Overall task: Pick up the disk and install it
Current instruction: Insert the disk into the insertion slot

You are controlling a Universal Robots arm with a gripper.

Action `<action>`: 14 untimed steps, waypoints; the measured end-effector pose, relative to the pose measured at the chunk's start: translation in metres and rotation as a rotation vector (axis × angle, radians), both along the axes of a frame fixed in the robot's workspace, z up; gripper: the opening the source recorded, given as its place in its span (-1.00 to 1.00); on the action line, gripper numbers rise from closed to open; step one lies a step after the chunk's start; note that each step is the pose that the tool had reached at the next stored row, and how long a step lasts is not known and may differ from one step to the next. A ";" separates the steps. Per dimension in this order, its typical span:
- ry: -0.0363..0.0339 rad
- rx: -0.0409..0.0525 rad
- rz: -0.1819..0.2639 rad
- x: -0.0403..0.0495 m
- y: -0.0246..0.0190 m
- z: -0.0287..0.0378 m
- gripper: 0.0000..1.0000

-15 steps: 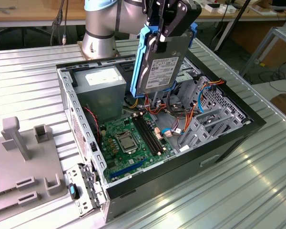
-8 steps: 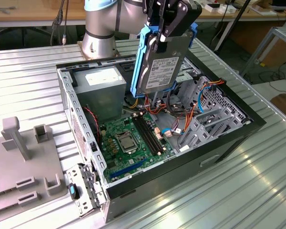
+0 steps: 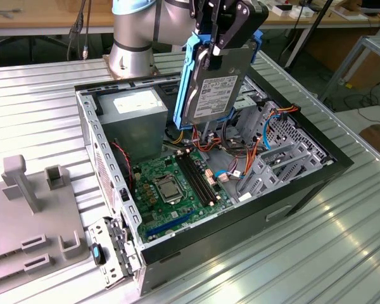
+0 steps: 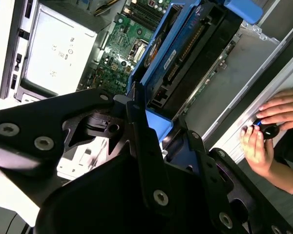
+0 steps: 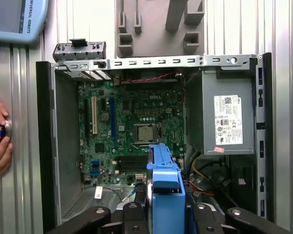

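Hand (image 5: 163, 213), nearest in both wrist views, is closed tight around the disk (image 3: 212, 88), holding it upright in mid-air over the far side of the open computer case (image 3: 196, 244) on the worktop (image 3: 342, 253).

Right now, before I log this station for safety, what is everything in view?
disk: one, silver-grey with blue rails, held on edge over the open case
computer case: one, black and grey, lying open on the table
motherboard: one, green, on the case floor
power supply: one, grey with white label, inside the case
drive cage: one, grey metal, inside the case
fixture plate: one, grey, exterior view's left of the case
table: one, ribbed silver, under the case
person's hands: two, beside the case, around a small dark object
arm: one, silver and pale blue, beyond the case
pincer: one, black, shut on the disk
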State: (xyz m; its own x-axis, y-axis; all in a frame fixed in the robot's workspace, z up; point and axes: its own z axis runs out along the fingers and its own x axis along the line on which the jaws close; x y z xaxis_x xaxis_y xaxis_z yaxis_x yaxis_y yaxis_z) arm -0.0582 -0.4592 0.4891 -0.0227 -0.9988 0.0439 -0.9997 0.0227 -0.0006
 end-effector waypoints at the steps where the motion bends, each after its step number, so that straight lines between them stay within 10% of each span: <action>1: 0.0001 -0.0001 0.000 0.0077 0.0000 0.0001 -0.26; 14: 0.0000 -0.0002 -0.005 0.0228 -0.0200 -0.0030 -0.26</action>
